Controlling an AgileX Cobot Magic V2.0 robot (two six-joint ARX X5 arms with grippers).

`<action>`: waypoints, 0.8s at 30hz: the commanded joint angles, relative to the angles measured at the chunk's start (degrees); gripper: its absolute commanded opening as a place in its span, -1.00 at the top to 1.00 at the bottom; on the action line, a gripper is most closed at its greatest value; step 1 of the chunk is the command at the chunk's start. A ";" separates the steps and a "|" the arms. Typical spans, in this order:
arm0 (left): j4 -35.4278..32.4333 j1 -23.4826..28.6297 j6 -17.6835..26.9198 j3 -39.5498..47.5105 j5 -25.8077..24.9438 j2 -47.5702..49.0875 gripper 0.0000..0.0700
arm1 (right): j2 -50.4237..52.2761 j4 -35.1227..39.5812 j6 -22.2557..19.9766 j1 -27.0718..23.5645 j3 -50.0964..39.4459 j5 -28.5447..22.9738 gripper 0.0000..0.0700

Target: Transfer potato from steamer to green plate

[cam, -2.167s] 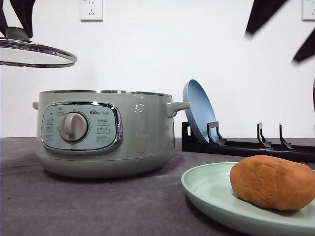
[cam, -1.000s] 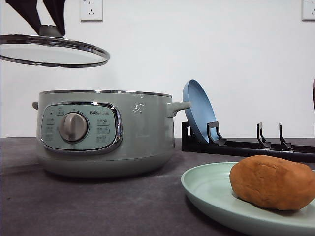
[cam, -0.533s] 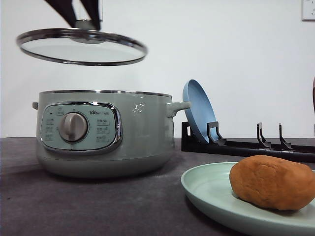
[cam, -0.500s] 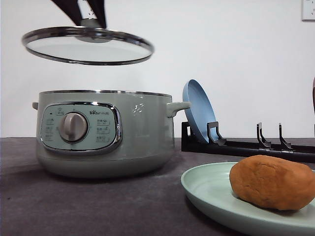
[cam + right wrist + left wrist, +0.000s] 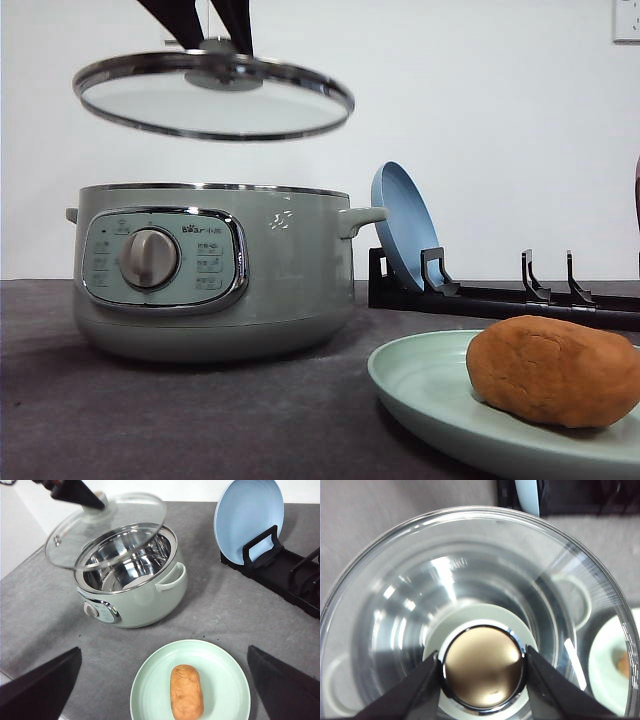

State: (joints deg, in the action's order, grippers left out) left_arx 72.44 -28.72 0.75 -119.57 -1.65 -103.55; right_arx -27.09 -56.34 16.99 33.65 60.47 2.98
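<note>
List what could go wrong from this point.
1. The left hand grips the glass lid only by its knob, and the lid hangs tilted above the steamer; it could slip or strike the chrome rim on one side.
2. The potato lies unrestrained on the green plate; the right hand, open directly above, could bump it.

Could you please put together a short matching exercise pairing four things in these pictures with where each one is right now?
Things:
1. potato
2. glass lid
3. blue plate
4. steamer

Places:
A. standing on edge in the black rack
B. held in the air by the left gripper
C. lying on the green plate
D. sitting open on the grey table

Pairs: 1-C, 2-B, 3-A, 4-D
</note>
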 commanded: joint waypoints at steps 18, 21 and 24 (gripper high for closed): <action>-8.27 -0.28 1.17 9.57 1.11 0.11 1.00 | -0.13 0.61 0.57 0.33 0.76 -1.65 -1.00; -8.87 -0.28 1.42 10.66 1.85 0.11 1.00 | -0.13 0.61 0.56 0.33 0.76 -1.79 -1.00; -9.93 -0.28 1.46 11.25 1.87 0.11 1.00 | -0.13 0.66 0.56 0.33 0.76 -2.71 -1.00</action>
State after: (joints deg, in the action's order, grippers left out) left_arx 63.80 -28.68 1.17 -107.35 -0.17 -103.55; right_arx -27.09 -56.34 16.99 33.65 60.47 0.75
